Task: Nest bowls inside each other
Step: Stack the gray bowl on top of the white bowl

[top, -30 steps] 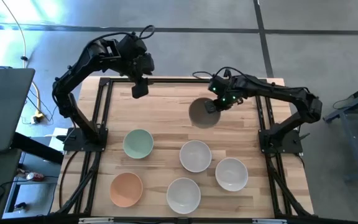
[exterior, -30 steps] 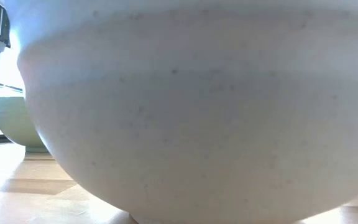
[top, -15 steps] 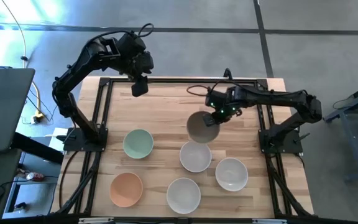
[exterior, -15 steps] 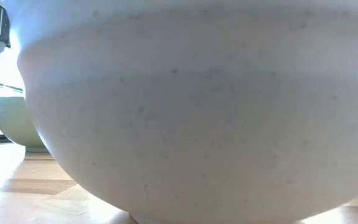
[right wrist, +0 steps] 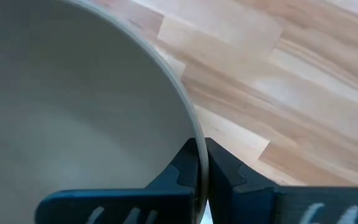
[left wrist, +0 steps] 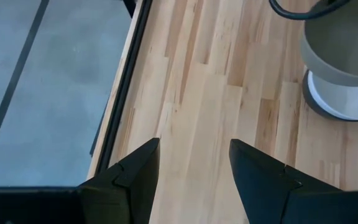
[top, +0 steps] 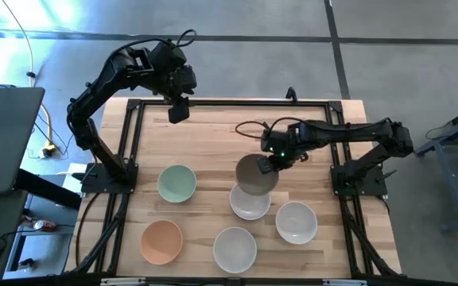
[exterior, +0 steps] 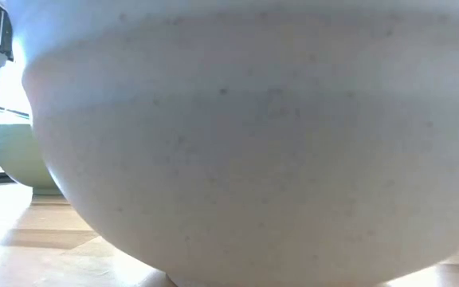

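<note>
Six bowls show in the high view, on a wooden worktop (top: 213,151). Grey bowl (top: 254,175): gripped at its rim by the right claw (top: 265,167), held above and overlapping the far edge of a white bowl (top: 249,203). Second white bowl (top: 296,222): right of the first, near the right frame rail. Third white bowl (top: 234,249): at the near edge. Mint green bowl (top: 176,183): left of centre, standing alone. Peach-orange bowl (top: 161,241): near-left corner area. Left claw (top: 178,111): raised over the far-left part of the worktop, well apart from every bowl.

Low view: one pale bowl (exterior: 253,135) fills nearly the whole picture, standing on the worktop; a greenish bowl (exterior: 18,159) shows behind it at the left.

Left wrist view: left claw (left wrist: 191,171) with fingers spread wide, nothing between them, bare wood below; the grey bowl (left wrist: 347,43) hangs over the white bowl (left wrist: 340,102) farther off.

Right wrist view: right claw (right wrist: 202,163) pinched tight on the rim of the grey bowl (right wrist: 73,112), one finger inside, one outside.
</note>
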